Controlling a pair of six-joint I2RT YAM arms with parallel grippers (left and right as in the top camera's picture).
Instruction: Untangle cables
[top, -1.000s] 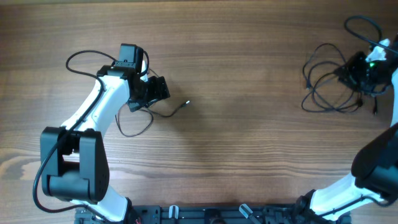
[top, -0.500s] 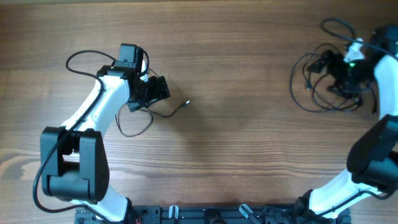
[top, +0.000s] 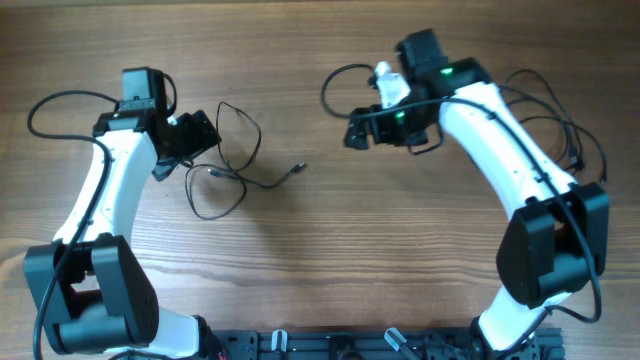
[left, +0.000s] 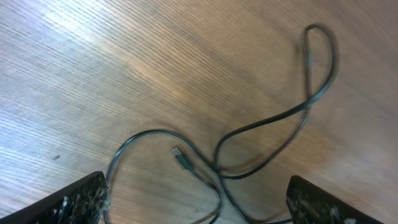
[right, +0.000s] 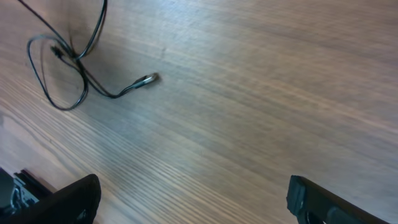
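Observation:
One thin black cable (top: 238, 150) lies in loose loops at the left centre of the table, its small plug (top: 300, 167) pointing right. My left gripper (top: 190, 150) is open just left of it. In the left wrist view the cable (left: 267, 121) curls on the wood and runs between the spread fingertips (left: 74, 199) without being held. My right gripper (top: 382, 135) hangs open over bare wood at the table's centre. Its wrist view shows the same cable (right: 65, 68) and plug (right: 148, 78) far off, nothing between the jaws. More thin cables (top: 578, 150) lie at the right, partly hidden by the right arm.
The wooden table (top: 320, 260) fills all views. Thicker black wiring loops off each arm, one loop (top: 45, 105) by the left arm and one (top: 335, 80) by the right wrist. The arm bases stand at the front edge.
The right gripper opened, left the bunch at the far right and swung to the table's centre. The left arm drew back to the left, uncovering the cable's loops.

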